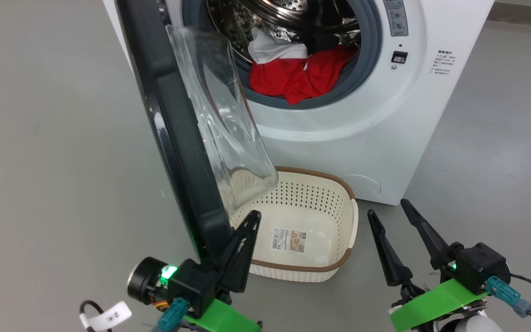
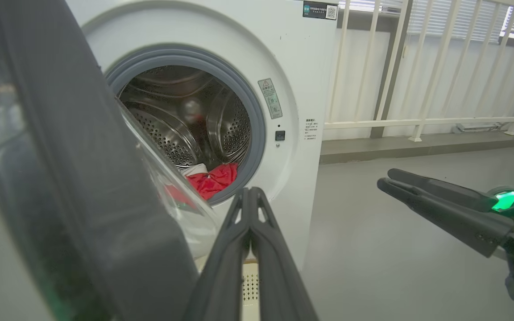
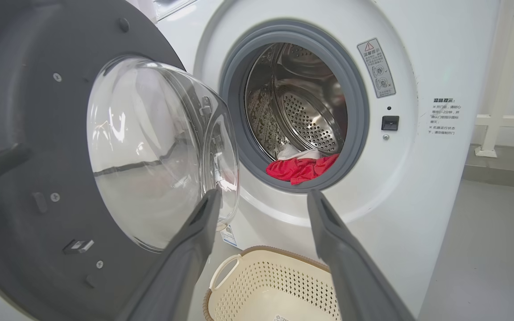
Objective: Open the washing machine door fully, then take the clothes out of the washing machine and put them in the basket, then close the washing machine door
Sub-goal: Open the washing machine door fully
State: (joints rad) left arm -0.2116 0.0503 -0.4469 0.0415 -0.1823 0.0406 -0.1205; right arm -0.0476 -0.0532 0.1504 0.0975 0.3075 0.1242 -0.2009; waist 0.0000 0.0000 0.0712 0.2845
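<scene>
- Two grippers show low in the head view: the left gripper (image 1: pixel 252 219) at the lower left and the right gripper (image 1: pixel 387 208) at the lower right, with the basket (image 1: pixel 342 199) between them.
- Left gripper: fingers pressed together with nothing between them. The tip lies just beside the lower edge of the washing machine door (image 1: pixel 169 133); whether it touches the black rim (image 1: pixel 208 221) cannot be told.
- Right gripper: fingers spread apart, holding nothing. It hangs over the floor (image 1: pixel 39 161), to the right of the basket and apart from the washing machine (image 1: pixel 339 147).
- Washing machine door: swung out on the robot's left, nearly edge-on in the head view. Its glass bowl (image 1: pixel 219 115) bulges toward the right, above the near-left part of the basket.
- Washing machine: front opening uncovered; grey ring (image 1: pixel 368 60) and perforated steel drum (image 1: pixel 265 14) exposed.
- Clothes (image 1: pixel 297 76): red fabric with a white part behind, lying at the bottom front of the drum. A red fold rests on the lower part of the grey ring.
- Basket: upright on the floor, directly in front of the washing machine and below its opening. A label sticker (image 1: pixel 288 240) lies on its bottom.
</scene>
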